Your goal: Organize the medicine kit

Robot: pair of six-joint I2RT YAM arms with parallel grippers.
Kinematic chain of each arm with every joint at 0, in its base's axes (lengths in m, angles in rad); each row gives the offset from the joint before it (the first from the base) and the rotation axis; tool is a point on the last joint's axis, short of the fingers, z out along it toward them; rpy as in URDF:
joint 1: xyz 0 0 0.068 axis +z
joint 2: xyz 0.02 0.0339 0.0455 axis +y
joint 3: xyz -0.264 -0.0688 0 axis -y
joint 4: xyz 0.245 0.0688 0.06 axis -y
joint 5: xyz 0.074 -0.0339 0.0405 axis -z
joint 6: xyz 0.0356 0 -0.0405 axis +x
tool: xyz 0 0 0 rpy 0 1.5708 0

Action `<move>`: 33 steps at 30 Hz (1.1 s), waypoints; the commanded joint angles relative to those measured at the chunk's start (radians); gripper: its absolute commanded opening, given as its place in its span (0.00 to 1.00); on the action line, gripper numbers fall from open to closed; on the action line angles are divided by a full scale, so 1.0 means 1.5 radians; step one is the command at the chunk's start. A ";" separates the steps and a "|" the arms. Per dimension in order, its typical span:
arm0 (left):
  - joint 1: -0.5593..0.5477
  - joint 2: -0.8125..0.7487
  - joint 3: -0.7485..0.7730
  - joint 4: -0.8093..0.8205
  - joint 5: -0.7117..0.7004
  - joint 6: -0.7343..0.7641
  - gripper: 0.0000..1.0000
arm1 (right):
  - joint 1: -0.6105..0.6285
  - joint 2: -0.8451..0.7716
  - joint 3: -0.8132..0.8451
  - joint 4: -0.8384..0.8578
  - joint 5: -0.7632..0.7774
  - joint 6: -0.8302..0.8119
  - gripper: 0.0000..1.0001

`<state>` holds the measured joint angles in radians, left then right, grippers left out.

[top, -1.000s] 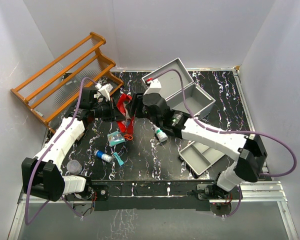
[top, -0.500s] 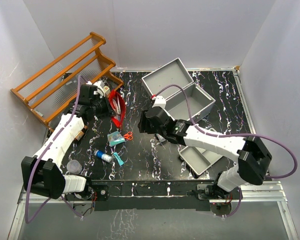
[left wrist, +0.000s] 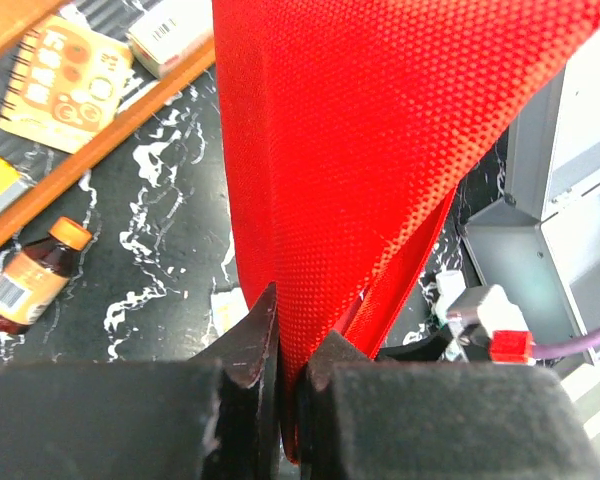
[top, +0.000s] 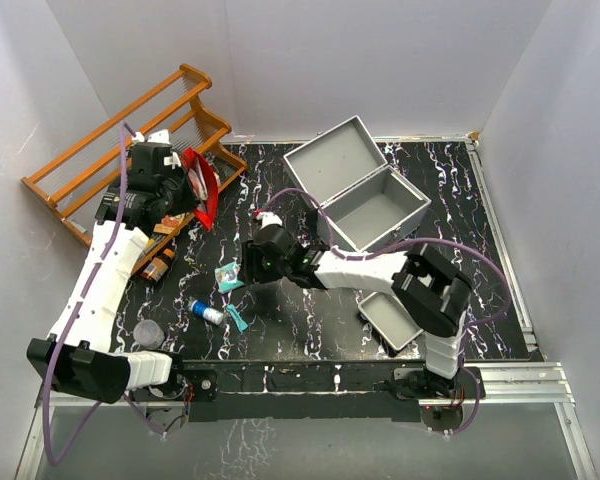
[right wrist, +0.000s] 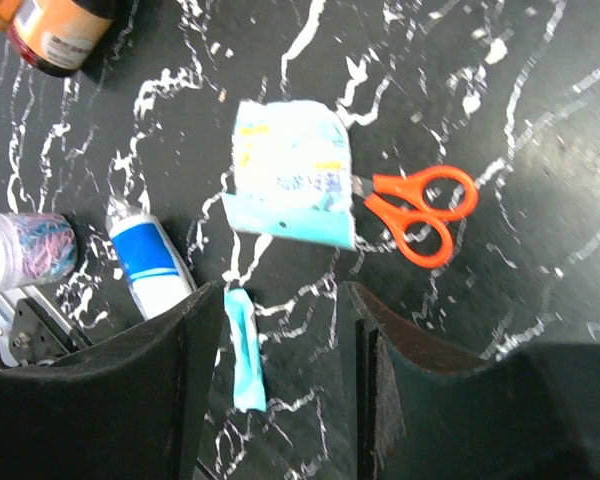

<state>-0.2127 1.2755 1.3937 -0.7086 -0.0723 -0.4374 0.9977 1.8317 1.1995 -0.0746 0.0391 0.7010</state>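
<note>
My left claw (left wrist: 290, 350) pinches the red pouch (left wrist: 360, 150) by the rack (top: 110, 150), my right claw (right wrist: 280, 390) hangs part open over the teal packet (right wrist: 288, 170), its print unreadable, beside orange scissors (right wrist: 420, 212), and the medicine kit (top: 332, 163) stands open toward the counter's (top: 310, 320) back edge.

Black marbled table (top: 310, 322), orange scissors (right wrist: 378, 197), teal packet (right wrist: 288, 170), medicine kit (top: 332, 165)

The pouch (left wrist: 380, 150) is coarse red woven cloth. The worktop (right wrist: 540, 130) looks glossy, black and marbled, the medicine kit (top: 335, 165) smooth matt grey metal, the rack (top: 80, 147) varnished wood.
</note>
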 commanded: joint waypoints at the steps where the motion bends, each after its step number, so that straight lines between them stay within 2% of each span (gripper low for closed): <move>1: 0.005 -0.037 0.057 -0.053 -0.063 0.008 0.00 | 0.002 0.033 0.076 0.097 -0.038 -0.013 0.46; 10: 0.007 -0.037 0.061 -0.048 -0.045 0.010 0.00 | 0.002 0.146 0.159 0.085 -0.085 -0.012 0.43; 17: 0.008 -0.037 0.033 -0.037 -0.012 0.010 0.00 | 0.002 0.181 0.173 0.040 -0.099 -0.017 0.42; 25: 0.009 -0.031 0.000 -0.020 0.022 0.008 0.00 | 0.002 0.137 0.085 -0.037 -0.082 -0.051 0.42; 33: 0.009 -0.024 -0.030 0.000 0.045 0.006 0.00 | 0.001 0.061 0.002 -0.099 -0.015 -0.084 0.40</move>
<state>-0.2047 1.2491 1.3590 -0.7418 -0.0372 -0.4309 0.9993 1.9804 1.2469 -0.1074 -0.0662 0.6239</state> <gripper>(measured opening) 0.016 0.411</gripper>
